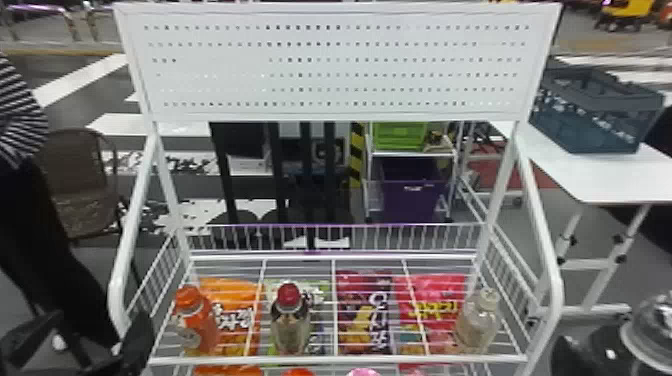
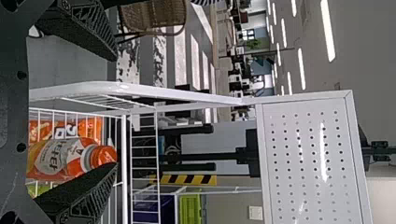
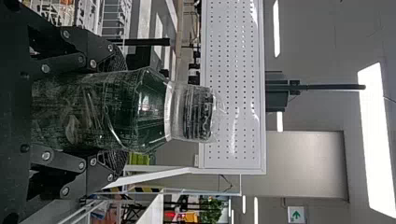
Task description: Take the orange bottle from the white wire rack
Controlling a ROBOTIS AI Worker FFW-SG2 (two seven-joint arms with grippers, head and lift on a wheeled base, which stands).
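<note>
The orange bottle (image 1: 197, 325) stands upright at the left end of the white wire rack (image 1: 310, 359), before an orange snack bag. My left gripper (image 1: 97, 327) is open outside the rack's left side, holding nothing. In the left wrist view, the orange bottle (image 2: 70, 156) appears beyond the left gripper (image 2: 115, 112), one finger overlapping its side near the cap. My right gripper (image 1: 582, 352) is off the rack's right side, shut on a clear capped bottle (image 1: 650, 325). In the right wrist view, the right gripper (image 3: 114, 112) has its fingers on both sides of that bottle.
A red-capped bottle (image 1: 290, 320) and a pale-capped bottle (image 1: 478, 322) share the shelf with several snack bags. The rack's left side rail (image 1: 116, 285) rises between my left gripper and the shelf. A table (image 1: 600, 175) with a dark crate stands at right.
</note>
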